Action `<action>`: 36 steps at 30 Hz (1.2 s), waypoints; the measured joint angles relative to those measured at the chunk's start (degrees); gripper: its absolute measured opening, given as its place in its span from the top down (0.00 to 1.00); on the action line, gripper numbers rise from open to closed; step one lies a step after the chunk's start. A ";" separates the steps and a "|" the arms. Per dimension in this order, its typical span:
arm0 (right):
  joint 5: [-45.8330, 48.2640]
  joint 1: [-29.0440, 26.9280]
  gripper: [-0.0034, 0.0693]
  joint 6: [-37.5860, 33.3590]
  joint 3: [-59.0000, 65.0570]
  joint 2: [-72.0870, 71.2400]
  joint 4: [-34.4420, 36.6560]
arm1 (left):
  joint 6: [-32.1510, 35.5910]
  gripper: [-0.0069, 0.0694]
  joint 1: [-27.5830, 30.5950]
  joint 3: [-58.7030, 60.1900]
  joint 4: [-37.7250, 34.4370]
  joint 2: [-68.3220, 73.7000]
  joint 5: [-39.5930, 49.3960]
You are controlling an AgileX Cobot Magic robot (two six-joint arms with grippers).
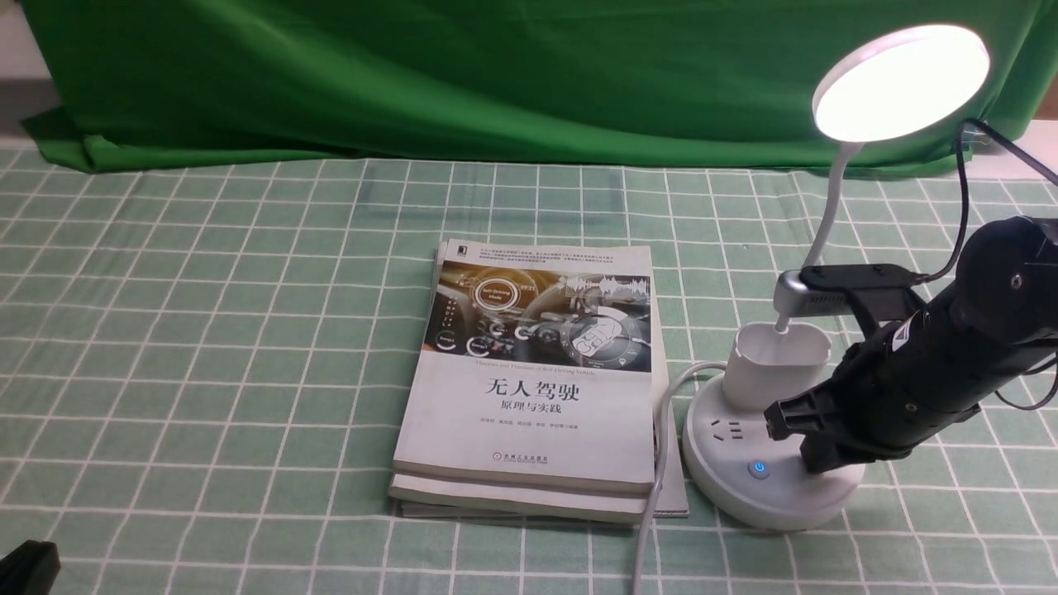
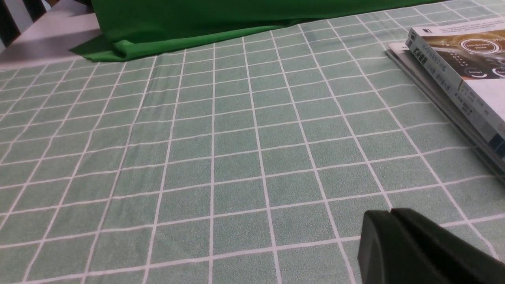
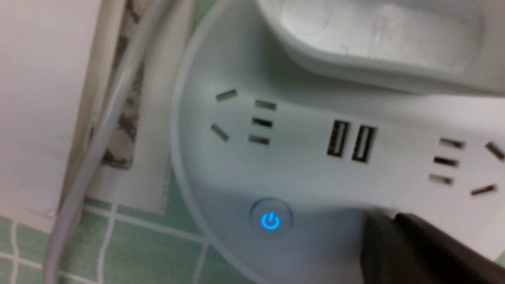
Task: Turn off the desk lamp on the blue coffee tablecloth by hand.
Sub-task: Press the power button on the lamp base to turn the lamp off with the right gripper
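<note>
mint grid tablecloth (image 1: 248, 330) is spread under lit desk lamp (image 1: 773, 364) and stacked books (image 1: 529, 413), green backdrop (image 1: 496, 74) hung behind; right gripper (image 1: 775, 423) clenched over lamp base (image 1: 744, 492), left gripper (image 2: 388, 221) clenched.

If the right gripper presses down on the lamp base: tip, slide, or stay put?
Probably stays put: the base is wide and flat on the tablecloth. A sideways shove might slide it and bunch the cloth. The thin neck likely lets the lit head wobble.
</note>
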 joint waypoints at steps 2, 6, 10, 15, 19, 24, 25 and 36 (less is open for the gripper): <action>0.05 0.00 0.91 0.00 0.00 0.00 0.13 | 0.00 0.91 0.00 0.00 0.00 0.00 0.00; 0.07 0.00 0.91 -0.04 0.00 0.15 0.17 | 0.00 0.91 0.00 0.00 0.00 0.00 0.00; 0.49 -0.06 0.91 -0.17 -0.19 1.09 0.17 | 0.00 0.91 0.00 0.00 0.00 0.00 0.00; 1.02 -0.10 0.91 -1.15 -0.77 1.69 0.17 | 0.00 0.91 0.00 0.00 0.00 0.00 0.00; 0.70 -0.10 0.91 -1.24 -0.65 0.23 0.17 | 0.00 0.91 0.00 0.00 0.00 0.00 0.00; 0.38 -0.10 0.91 -1.24 -0.61 -3.92 0.17 | 0.00 0.91 0.00 0.00 0.00 0.00 0.00; 0.46 -0.10 0.91 -1.29 -0.61 -4.20 0.17 | 0.00 0.91 0.00 0.00 0.00 0.00 0.00; 0.80 -0.10 0.90 -1.29 -0.61 1.41 0.17 | 0.00 0.91 0.00 0.00 0.00 0.00 0.00</action>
